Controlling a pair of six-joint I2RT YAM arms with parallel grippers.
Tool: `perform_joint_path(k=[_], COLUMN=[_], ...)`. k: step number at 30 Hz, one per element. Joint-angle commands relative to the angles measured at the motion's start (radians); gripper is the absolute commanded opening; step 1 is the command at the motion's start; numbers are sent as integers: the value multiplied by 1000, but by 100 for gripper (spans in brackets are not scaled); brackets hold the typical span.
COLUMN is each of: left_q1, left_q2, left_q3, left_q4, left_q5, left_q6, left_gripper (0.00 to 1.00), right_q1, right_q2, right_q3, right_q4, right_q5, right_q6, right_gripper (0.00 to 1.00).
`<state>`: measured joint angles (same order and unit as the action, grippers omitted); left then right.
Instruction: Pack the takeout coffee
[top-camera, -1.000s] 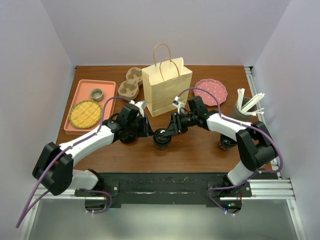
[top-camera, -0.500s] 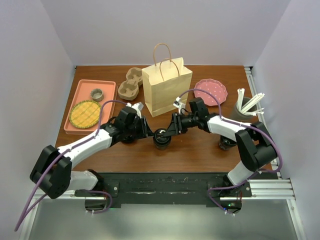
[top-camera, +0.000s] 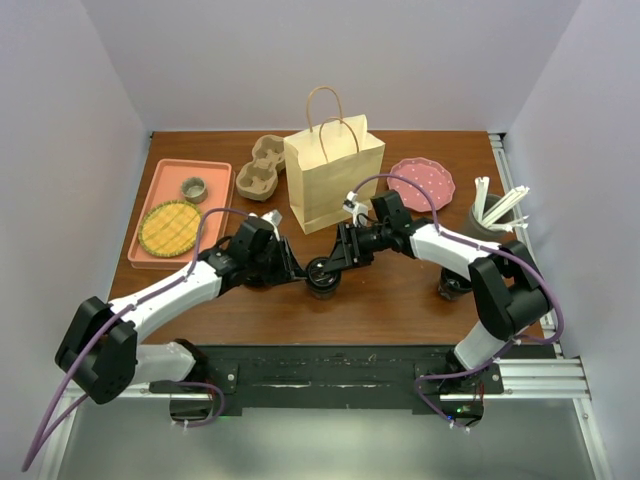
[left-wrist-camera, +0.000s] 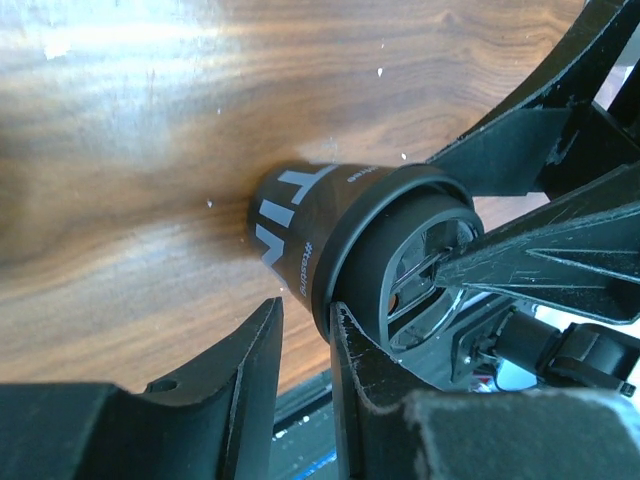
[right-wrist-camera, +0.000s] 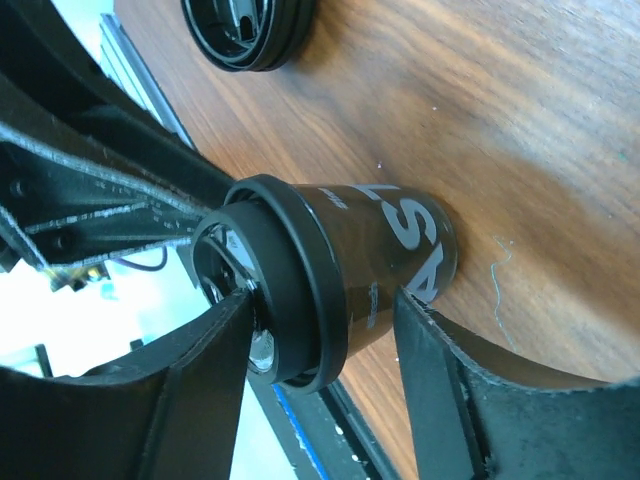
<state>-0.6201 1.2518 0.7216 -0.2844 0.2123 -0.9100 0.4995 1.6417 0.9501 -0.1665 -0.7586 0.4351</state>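
Left gripper (top-camera: 296, 268): jaws stand only narrowly apart, tips at the lid rim of the takeout coffee (top-camera: 322, 272). Whether I am pinching that rim or merely resting against it, I cannot tell. The cup stands upright on the table (top-camera: 400, 300), centre, just in front of the paper bag (top-camera: 333, 180), with my two grippers meeting at it. Right gripper (top-camera: 338, 262): jaws wide, one finger across the lid, the other at the cup wall; pressing or just clear, I cannot tell. Risk: both tools crowd one light cup, so if either pulls away crooked it could drag the lid, tip the cup or knock fingers together. A rim-only hold on the left might pop the lid off on lifting. Views: overhead gives the layout and the bag and shows the fingertips at the lid. Left wrist shows the narrow gap at the rim. Right wrist best shows a second black lid (right-wrist-camera: 245, 30) beyond the cup, something I could bump.
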Motion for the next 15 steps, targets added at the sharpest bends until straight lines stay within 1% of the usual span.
perform_joint_path(k=[1, 6, 10, 15], left_q1=[-9, -10, -10, -9], left_q2=[-5, 4, 31, 54], left_q3=[-30, -24, -8, 6], left_q4=[-101, -84, -79, -73], left_q5=[6, 2, 1, 1], left_q6=[-32, -40, -38, -38], left_gripper=[30, 31, 31, 31], right_q1=[-3, -3, -3, -1], right_q2=[-16, -29, -43, -59], right_q3=[53, 88, 85, 62], right_q4=[-48, -62, -54, -44], right_q5=[85, 93, 91, 91], right_q6=[31, 54, 65, 73], right_gripper=[63, 66, 69, 70])
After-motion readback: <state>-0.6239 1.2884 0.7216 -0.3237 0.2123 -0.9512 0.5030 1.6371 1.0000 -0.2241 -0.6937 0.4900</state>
